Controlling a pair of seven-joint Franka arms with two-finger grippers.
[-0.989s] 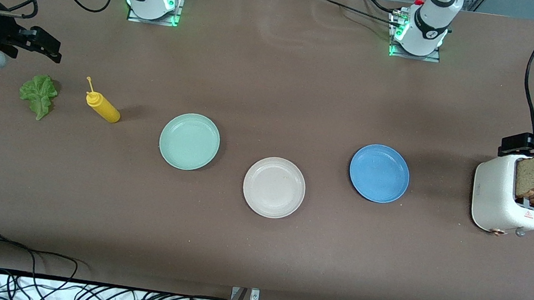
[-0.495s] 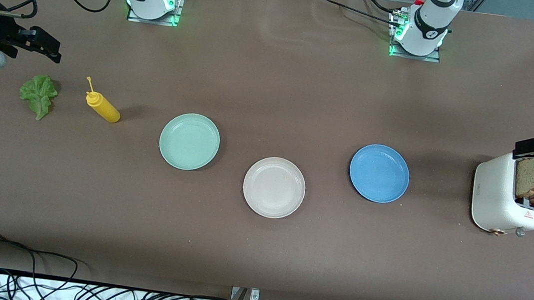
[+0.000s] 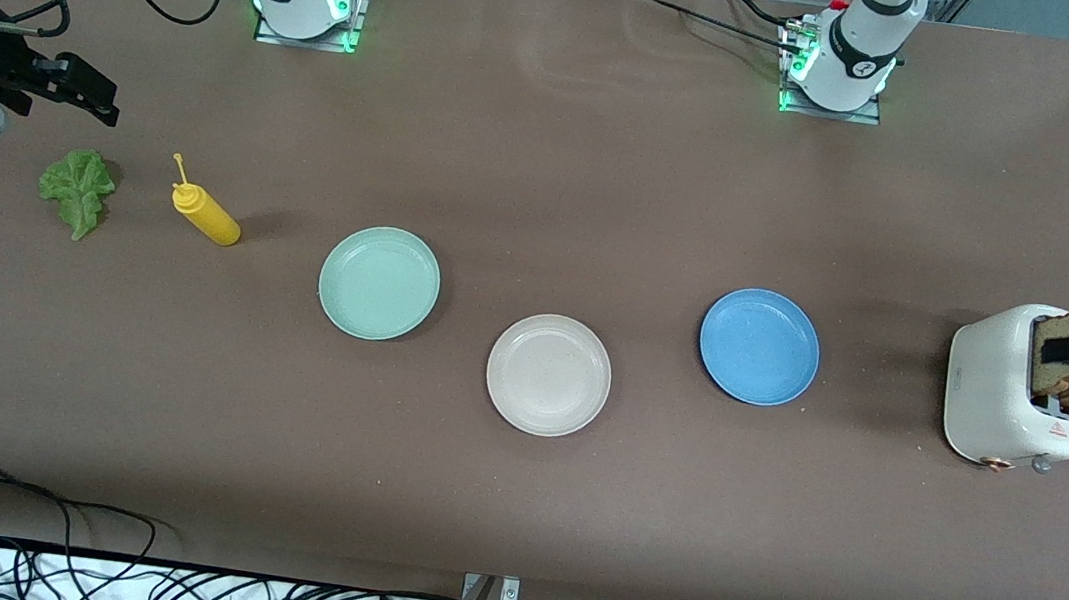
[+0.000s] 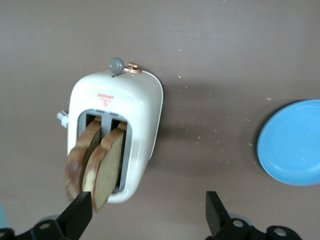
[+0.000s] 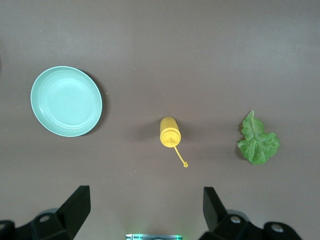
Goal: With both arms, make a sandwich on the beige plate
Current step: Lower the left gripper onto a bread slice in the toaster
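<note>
Left gripper [image 4: 147,212] hangs over the toaster, fingers spread wide, nothing between them. In the front view only a black finger shows, crossing in front of the bread. Right gripper [image 3: 80,90] sits up in the air at the right arm's end of the table, over bare tabletop near the lettuce, fingers also wide apart and empty; this arm looks to be waiting.

Toaster [image 3: 997,393]: white, at the left arm's end of the table. Two bread slices [image 4: 95,167] stand on edge in its slots, upper halves sticking out, side by side and nearly touching.

Beige plate [image 3: 548,374]: mid-table, nearest the front camera of the three plates, nothing on it. Mint-green plate [image 3: 379,282] lies toward the right arm's end, blue plate [image 3: 759,346] toward the left arm's.

Mustard bottle [image 3: 205,213]: yellow, standing upright on the table between the lettuce and the mint-green plate.

Lettuce leaf [image 3: 80,189]: flat on the table, ruffled, beside the bottle.

Handling, as judged:
- Bread looks light, fairly stiff across the face, crumbly at the crust. Best taken by the exposed top portion, one finger on each flat face, and drawn straight up out of the slot. The slices stand close, so a finger must slip between them without dragging the neighbour. Firm squeeze risks denting.
- Lettuce looks very light, limp, thin. Lying flat, it offers little edge; a raised ruffle or the thicker rib is the likeliest hold. It may fold or droop when lifted.
</note>
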